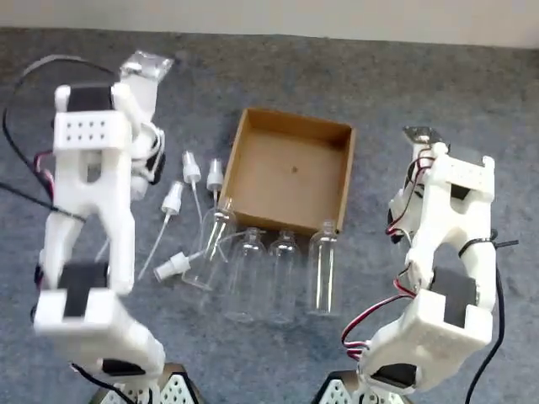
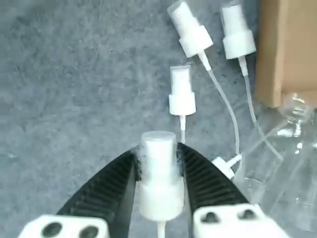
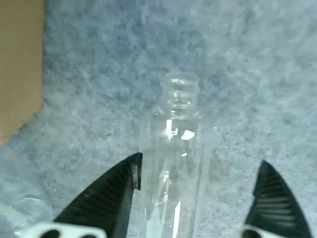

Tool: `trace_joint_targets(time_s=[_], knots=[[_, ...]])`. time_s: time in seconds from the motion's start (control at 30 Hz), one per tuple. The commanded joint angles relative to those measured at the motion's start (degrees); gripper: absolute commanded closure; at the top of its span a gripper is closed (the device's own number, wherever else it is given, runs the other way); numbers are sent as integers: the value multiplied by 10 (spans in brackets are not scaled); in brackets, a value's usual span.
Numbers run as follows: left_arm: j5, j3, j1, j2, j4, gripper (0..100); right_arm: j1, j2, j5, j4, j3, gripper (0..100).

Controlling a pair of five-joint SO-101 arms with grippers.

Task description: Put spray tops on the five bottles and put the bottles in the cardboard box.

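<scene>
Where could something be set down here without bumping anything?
Bare: the floor of the cardboard box, the carpet behind it, and the strip between the box and the right arm. Crowded: spray tops between the box and the left arm, bottles along its near side. The left tool holds one spray top.

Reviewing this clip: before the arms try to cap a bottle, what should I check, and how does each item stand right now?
1. Left gripper holds a white plastic spray top: ok, jaws shut on it.
2. Right gripper holds the clear plastic bottle: not ok, jaws open and apart from it.
3. That bottle's neck is uncapped: ok.
4. Held top's dip tube is straight: cannot tell, it runs off frame.
5. Brown cardboard box has room: ok, no bottles inside.
</scene>
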Motion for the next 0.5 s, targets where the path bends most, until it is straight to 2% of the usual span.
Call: trace_joint_targets(time_s=[0.0,0.13,0.23,0.47], knots=[[-1,211,22,-176,-105,996,-1,-29,-5,7,-33,667],[3,371,22,-306,-185,996,-13,8,14,7,-34,667],[4,455,22,-383,-223,996,-23,33,18,2,-34,712],[4,509,19,-448,-236,996,-29,39,15,6,-34,878]])
